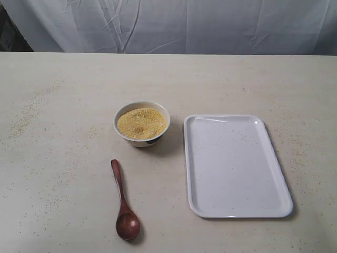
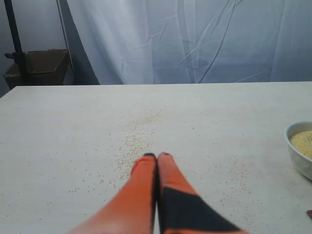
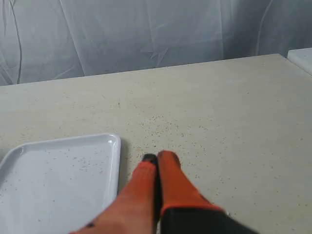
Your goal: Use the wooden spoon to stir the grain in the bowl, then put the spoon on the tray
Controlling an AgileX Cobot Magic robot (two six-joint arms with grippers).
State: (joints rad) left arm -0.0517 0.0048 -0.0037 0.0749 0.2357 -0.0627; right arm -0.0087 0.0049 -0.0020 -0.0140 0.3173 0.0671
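The small white bowl (image 1: 142, 123) stands mid-table, filled with yellow grain (image 1: 141, 123); its rim also shows in the left wrist view (image 2: 298, 146). The dark wooden spoon (image 1: 122, 201) lies on the table in front of the bowl, scoop nearest the front edge. The white tray (image 1: 234, 164) lies to the right of the bowl, bare; the right wrist view catches its corner (image 3: 58, 180). Neither arm appears in the exterior view. My left gripper (image 2: 156, 156) is shut and holds nothing, left of the bowl. My right gripper (image 3: 157, 158) is shut, holding nothing, beside the tray.
Loose grains are scattered over the beige table (image 1: 52, 132), thickest at the left. A white cloth backdrop (image 1: 168, 23) hangs behind the table. A brown box (image 2: 41, 66) sits beyond the table's far corner in the left wrist view.
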